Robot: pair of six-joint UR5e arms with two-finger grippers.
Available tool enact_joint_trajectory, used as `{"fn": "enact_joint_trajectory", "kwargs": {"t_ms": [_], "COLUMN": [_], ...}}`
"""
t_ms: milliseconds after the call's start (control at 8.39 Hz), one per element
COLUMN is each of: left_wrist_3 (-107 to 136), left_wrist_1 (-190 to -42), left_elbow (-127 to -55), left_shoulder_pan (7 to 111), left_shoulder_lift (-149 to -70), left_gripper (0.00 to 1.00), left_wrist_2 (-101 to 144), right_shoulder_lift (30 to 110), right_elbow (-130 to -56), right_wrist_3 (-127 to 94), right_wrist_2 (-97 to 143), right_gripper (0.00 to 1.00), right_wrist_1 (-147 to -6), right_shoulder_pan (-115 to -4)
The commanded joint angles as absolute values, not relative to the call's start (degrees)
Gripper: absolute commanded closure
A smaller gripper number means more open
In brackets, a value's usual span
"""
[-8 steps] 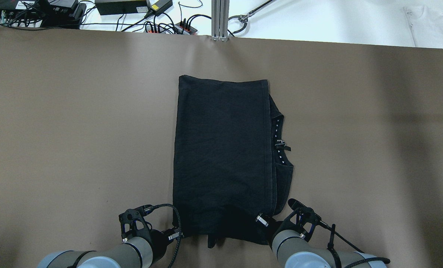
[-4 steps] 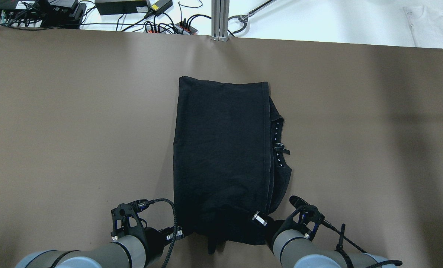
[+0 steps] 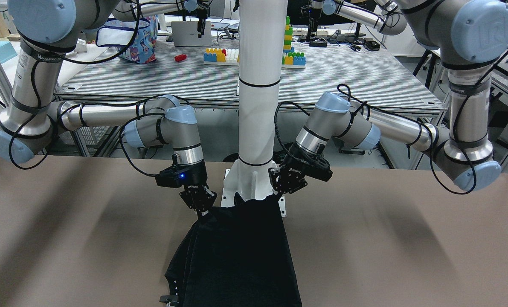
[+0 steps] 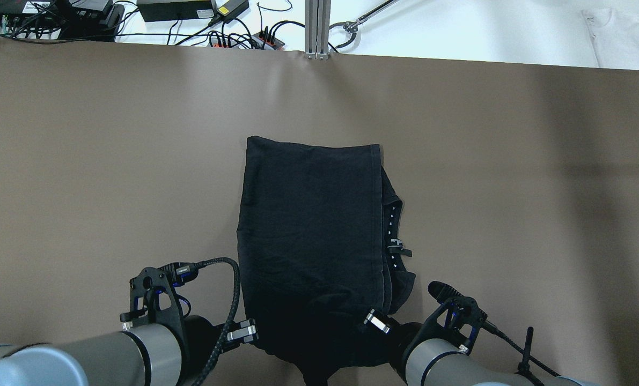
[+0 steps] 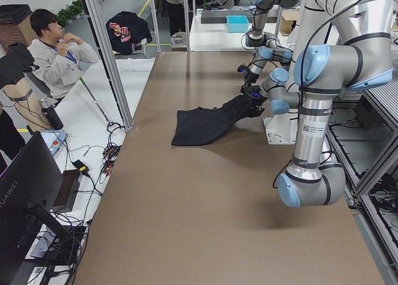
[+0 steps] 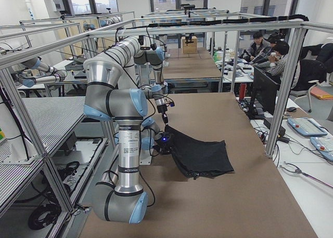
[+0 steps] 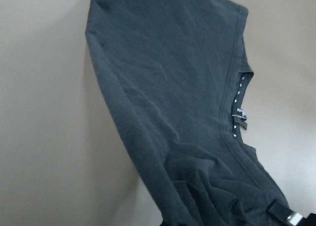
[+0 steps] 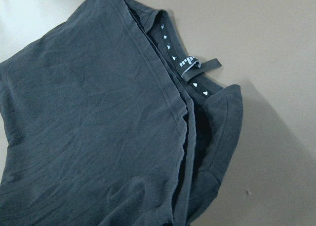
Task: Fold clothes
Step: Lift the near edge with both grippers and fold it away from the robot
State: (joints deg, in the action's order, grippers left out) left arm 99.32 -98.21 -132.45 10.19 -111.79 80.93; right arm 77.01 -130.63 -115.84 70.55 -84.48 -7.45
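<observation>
Black shirt (image 4: 308, 225) sits mid-tabletop (image 4: 110, 161), folded lengthwise into a long strip. The far end lies flat on the surface. The collar (image 8: 207, 95), with white-triangle tape and a looped label (image 8: 201, 64), shows along the strip's edge on the robot's right side.

Left end effector (image 3: 276, 195): jaws pinched together on the shirt's near corner on its own side. The cloth rises from the tabletop up to the fingertips. From overhead it is at the strip's near left corner, with its tips lost against the dark fabric.

Right end effector (image 3: 202, 209): jaws likewise closed on the opposite near corner, fingers pointing down into the cloth. From overhead it is just beside the collar end of the near edge.

The near edge of the shirt is held between the two end effectors, off the tabletop, bunched and sagging slightly in the middle. Both side views show the cloth sloping from the end effectors down to the flat far end.
</observation>
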Motion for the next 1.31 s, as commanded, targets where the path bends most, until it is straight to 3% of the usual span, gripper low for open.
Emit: {"fn": "enact_joint_trajectory", "kwargs": {"t_ms": [0, 715, 1191], "left_wrist_3": [93.1, 86.0, 80.8], "left_wrist_1": [-95.5, -95.5, -96.2], "left_elbow": [-130.8, -117.0, -103.7], "left_shoulder_pan": [22.9, 34.6, 38.5], "left_shoulder_lift": [-115.0, -121.2, -126.6], "left_gripper": [1.0, 1.0, 1.0], "left_wrist_2": [92.3, 95.4, 95.5], "right_shoulder_lift": [73.5, 63.0, 55.6], "right_elbow": [-131.5, -119.7, -105.0], "right_wrist_3": [-111.0, -102.6, -97.6], "right_wrist_2": [72.5, 72.7, 74.0], "right_gripper": [1.0, 1.0, 1.0], "right_wrist_1": [-88.4, -90.1, -85.6], "right_shoulder_pan": [-13.1, -27.3, -31.8]}}
